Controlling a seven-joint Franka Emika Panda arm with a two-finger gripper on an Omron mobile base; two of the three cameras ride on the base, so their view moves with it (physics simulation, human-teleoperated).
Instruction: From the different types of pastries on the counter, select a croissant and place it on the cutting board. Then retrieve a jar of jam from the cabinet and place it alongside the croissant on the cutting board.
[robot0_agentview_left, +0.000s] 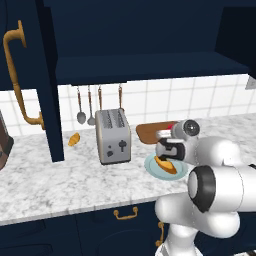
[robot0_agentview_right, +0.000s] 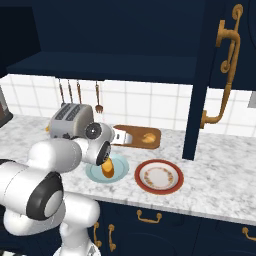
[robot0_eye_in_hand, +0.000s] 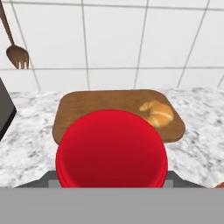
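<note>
Just before our hand camera, a round red jar lid (robot0_eye_in_hand: 111, 148) fills the foreground; our gripper (robot0_agentview_right: 118, 136) is clamped on this jam jar, which hangs over the near edge of the cutting board (robot0_eye_in_hand: 87, 107). Below the wrist, a light-blue plate (robot0_agentview_right: 95, 173) carries an orange pastry (robot0_agentview_right: 108, 169), with a red-rimmed plate (robot0_agentview_right: 159, 176) beside it. Farther on, the croissant (robot0_eye_in_hand: 156, 113) lies on the board's right part. To the board's left stands the toaster (robot0_agentview_left: 113, 135), and behind is the tiled wall (robot0_eye_in_hand: 113, 39).
</note>
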